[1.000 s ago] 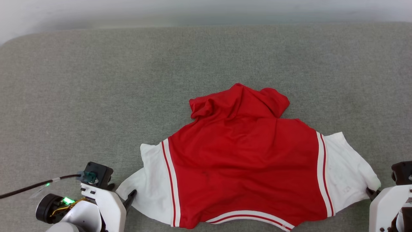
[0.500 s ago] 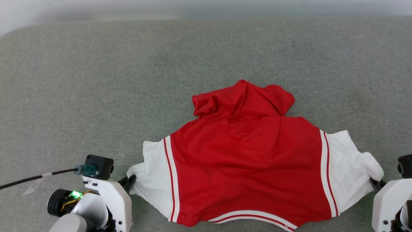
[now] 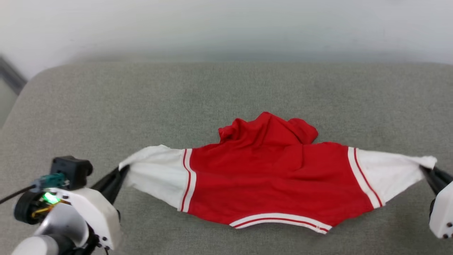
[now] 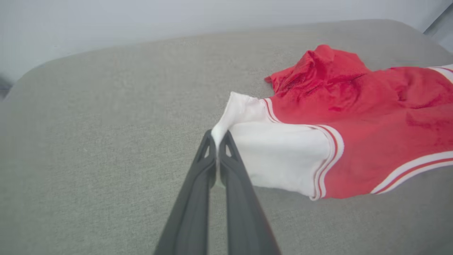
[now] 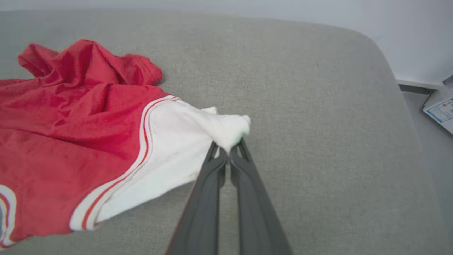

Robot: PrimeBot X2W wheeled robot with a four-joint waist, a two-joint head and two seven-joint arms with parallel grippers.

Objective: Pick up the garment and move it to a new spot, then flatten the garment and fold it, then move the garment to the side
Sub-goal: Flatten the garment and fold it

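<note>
Two closed pinches hold the garment stretched between our left end effector and right end effector, one white sleeve tip in each, so we should pull apart evenly and keep lifting the garment up high so that it hangs from both.

I see one grey woven cushion; on it the garment lies stretched between my left gripper and right gripper.
</note>
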